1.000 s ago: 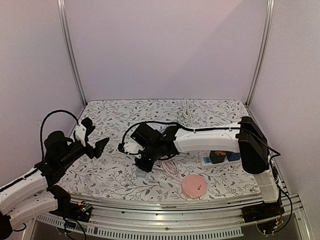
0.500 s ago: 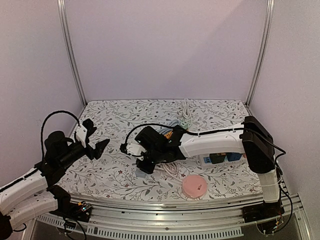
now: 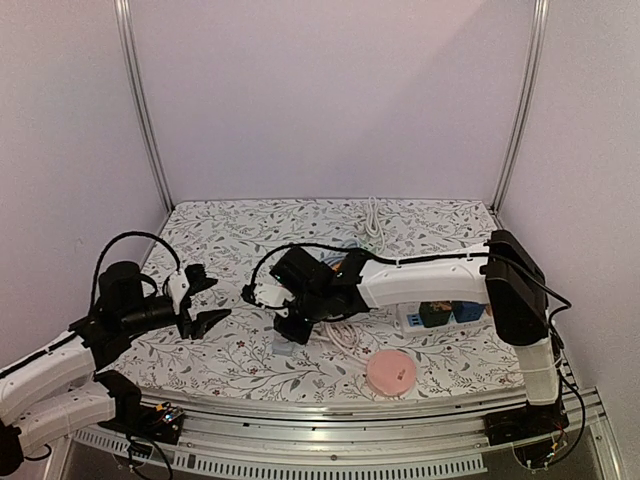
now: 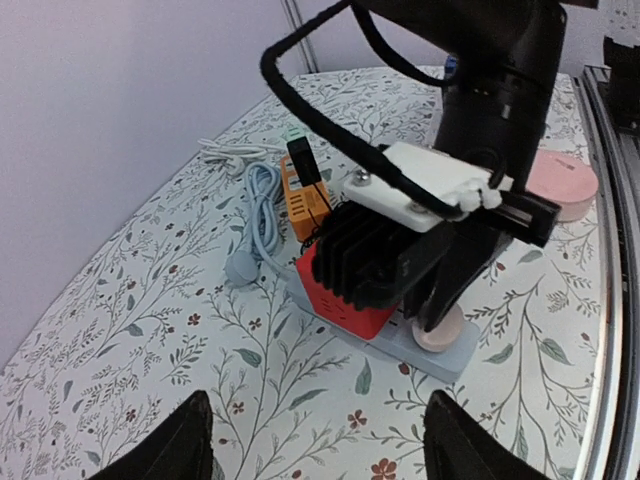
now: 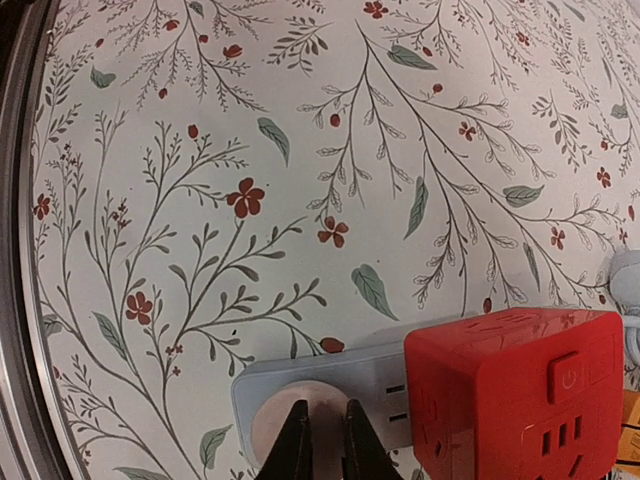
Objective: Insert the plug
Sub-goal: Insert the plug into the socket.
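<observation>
At the grey strip's end beside the red cube, plug sits under right gripper, jaws narrow on its top: seating step, next likely letting go and moving away; left gripper wide, well apart.

1. Top external: high above and behind the arm bases, facing the back wall, far enough to take in the whole counter and both arms.
2. Left wrist: low over the counter, looking past the left claw across at the right arm, fairly near.
3. Right wrist: looking straight down past the right claw, very close to the counter.
4. Both wrist views share the red cube and grey power strip.
</observation>
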